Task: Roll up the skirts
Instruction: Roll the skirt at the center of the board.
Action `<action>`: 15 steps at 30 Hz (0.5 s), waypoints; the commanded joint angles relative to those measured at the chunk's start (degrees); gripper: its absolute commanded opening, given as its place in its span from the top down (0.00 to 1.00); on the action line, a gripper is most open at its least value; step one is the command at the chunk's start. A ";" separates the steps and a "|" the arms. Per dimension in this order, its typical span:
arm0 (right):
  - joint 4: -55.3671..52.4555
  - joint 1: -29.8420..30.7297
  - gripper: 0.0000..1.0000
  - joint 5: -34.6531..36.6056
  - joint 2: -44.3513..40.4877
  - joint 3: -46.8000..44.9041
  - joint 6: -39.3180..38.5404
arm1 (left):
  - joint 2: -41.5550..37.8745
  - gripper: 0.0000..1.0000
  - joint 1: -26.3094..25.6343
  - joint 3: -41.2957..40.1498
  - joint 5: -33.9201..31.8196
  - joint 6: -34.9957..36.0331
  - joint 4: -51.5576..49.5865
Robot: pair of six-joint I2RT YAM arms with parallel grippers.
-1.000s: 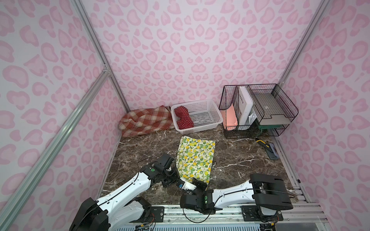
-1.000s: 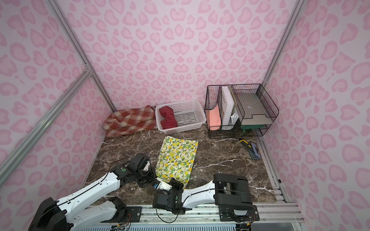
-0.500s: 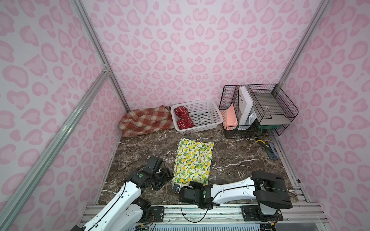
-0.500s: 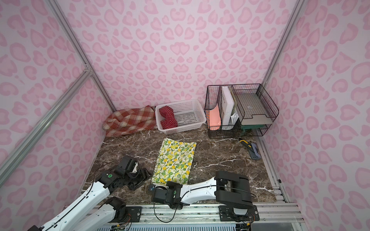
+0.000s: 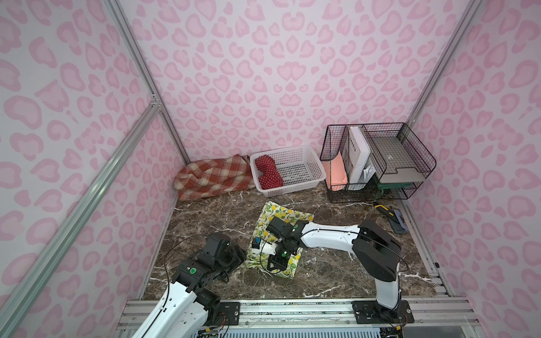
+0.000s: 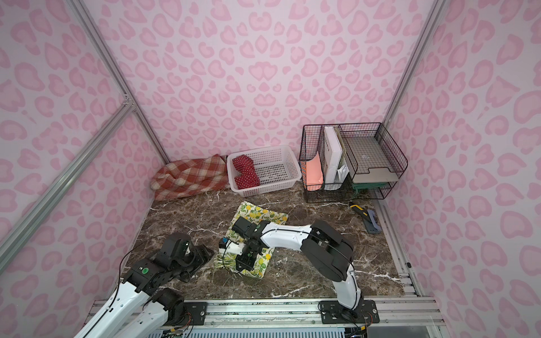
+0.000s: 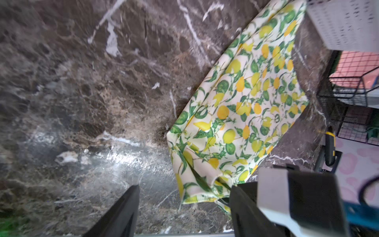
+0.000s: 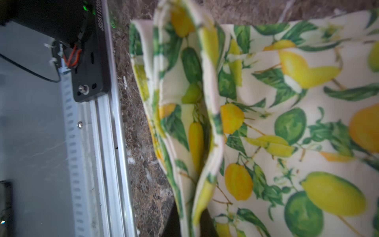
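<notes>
Cloth of the lemon skirt looks thin, limp, light. Your right tool pinches its folded edge; your left tool gapes empty just beside it: grasp there.

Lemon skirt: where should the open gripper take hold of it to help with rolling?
Likely the near corner of the lemon skirt beside the left gripper, approached low from that side. The folded hem lies to the right of its open jaws, and the right gripper pinches the same hem further along.
</notes>
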 commanded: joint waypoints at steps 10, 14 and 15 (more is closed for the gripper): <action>-4.30 -10.55 1.00 -23.97 14.15 4.64 -7.12 | -2.91 0.35 -0.70 -3.35 0.47 2.08 5.20; -5.73 -11.46 1.00 -24.12 16.31 5.92 -8.20 | -0.79 0.38 -1.25 -5.44 3.19 2.43 9.42; -6.63 -11.38 1.00 -23.65 16.83 6.39 -8.70 | 0.77 0.39 -1.60 -5.76 3.47 2.43 10.66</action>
